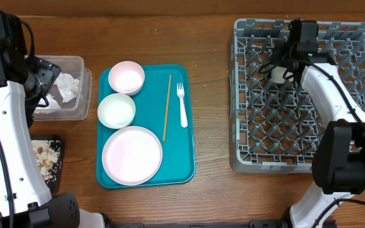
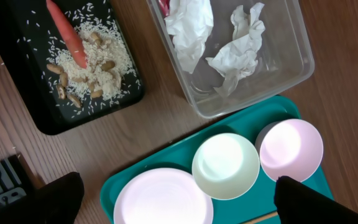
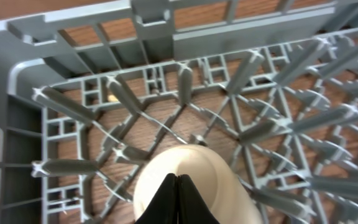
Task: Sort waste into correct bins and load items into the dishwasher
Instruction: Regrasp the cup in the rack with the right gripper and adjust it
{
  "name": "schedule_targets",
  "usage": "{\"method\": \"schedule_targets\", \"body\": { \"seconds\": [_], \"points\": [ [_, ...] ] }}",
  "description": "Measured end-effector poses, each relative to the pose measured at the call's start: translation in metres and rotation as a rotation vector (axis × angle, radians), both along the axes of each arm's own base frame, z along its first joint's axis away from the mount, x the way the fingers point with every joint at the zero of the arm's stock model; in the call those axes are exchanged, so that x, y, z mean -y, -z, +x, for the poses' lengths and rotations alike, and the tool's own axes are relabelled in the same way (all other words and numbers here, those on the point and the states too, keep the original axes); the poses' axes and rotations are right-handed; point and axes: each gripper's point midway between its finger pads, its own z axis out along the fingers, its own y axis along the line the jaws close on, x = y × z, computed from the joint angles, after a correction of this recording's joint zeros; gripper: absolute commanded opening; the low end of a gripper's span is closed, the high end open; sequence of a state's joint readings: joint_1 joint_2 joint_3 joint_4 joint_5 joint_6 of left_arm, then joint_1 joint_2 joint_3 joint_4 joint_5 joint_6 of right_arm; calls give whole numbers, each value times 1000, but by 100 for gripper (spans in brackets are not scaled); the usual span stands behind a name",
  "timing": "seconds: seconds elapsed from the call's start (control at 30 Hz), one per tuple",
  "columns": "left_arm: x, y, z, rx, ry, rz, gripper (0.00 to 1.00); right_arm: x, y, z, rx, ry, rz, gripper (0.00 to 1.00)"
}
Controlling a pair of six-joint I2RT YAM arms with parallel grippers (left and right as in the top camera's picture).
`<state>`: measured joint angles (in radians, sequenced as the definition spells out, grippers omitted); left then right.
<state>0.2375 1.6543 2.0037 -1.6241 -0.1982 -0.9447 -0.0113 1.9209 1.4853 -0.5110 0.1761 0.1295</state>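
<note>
The right gripper [image 3: 178,190] reaches into the grey dish rack [image 1: 284,126] on the right of the table, over its far-left part. Its two dark fingers are drawn together to a thin line and appear to pinch the wall of the white cup [image 3: 213,180], which sits low among the upright pegs. How the cup is turned cannot be told.

On the left, the left gripper [image 2: 185,196] hangs with its jaws spread wide and nothing between them. Below it lie the edge of the clear tub [image 2: 278,37] and the left side of the teal tray [image 1: 182,152].

The tub stands at the far left and holds crumpled white napkins [image 2: 238,43]. A scrap of red shows at its edge, too little to name.

Nearer, just beside the tub, the black tray [image 2: 17,68] carries rice and nut scraps [image 2: 95,65], and the carrot piece [image 2: 67,37] lies across them.

The teal tray sits in the middle of the table, with a row down its left side:
- A pinkish bowl [image 1: 126,77] is farthest.
- A white bowl [image 1: 116,110] comes next.
- The pale-pink plate [image 1: 132,155] is nearest.

To their right lie the wooden stick [image 1: 166,107] and then the white fork [image 1: 182,104] — both lengthwise, apart from each other.
</note>
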Motion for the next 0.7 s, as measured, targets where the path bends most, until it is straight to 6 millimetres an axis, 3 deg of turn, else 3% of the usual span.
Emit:
{"method": "schedule_targets", "body": {
  "seconds": [0.2, 0.47, 0.57, 0.7],
  "points": [
    [0, 0, 0, 0, 0, 0, 100, 11, -12, -25, -145, 38, -51, 4],
    [0, 0, 0, 0, 0, 0, 100, 2, -24, -51, -273, 26, 7, 4],
    [0, 0, 0, 0, 0, 0, 100, -1, -26, -43, -241, 21, 21, 4],
    [0, 0, 0, 0, 0, 0, 100, -2, -41, -15, -113, 15, 30, 4]
  ]
}}
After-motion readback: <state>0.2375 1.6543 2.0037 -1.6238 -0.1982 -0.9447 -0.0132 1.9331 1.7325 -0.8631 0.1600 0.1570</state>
